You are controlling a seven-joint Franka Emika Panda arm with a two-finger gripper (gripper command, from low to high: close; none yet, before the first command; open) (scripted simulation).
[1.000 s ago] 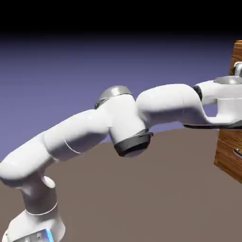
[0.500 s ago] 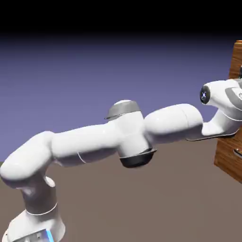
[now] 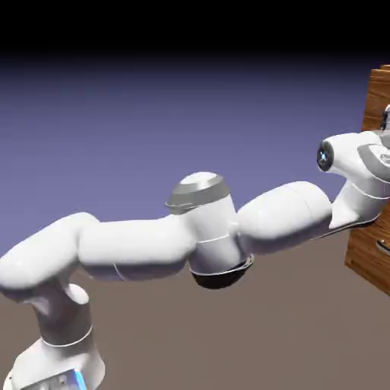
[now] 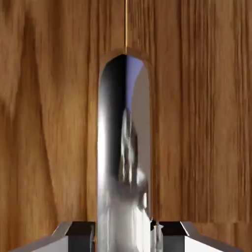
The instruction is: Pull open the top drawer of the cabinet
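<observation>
With the gripper clenched on the metal handle of the top drawer, at the cabinet's upper front, an off-axis pull could slip the fingers off.

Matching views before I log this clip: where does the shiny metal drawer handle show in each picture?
Exterior view: the shiny metal drawer handle is only a grey sliver at the right edge, beside the white wrist, against the reddish-brown wooden cabinet.
Hand view: the handle fills the middle as a tall chrome bar, running down between the gripper tips.
Shared landmark: the cabinet's wood grain behind the handle.
</observation>
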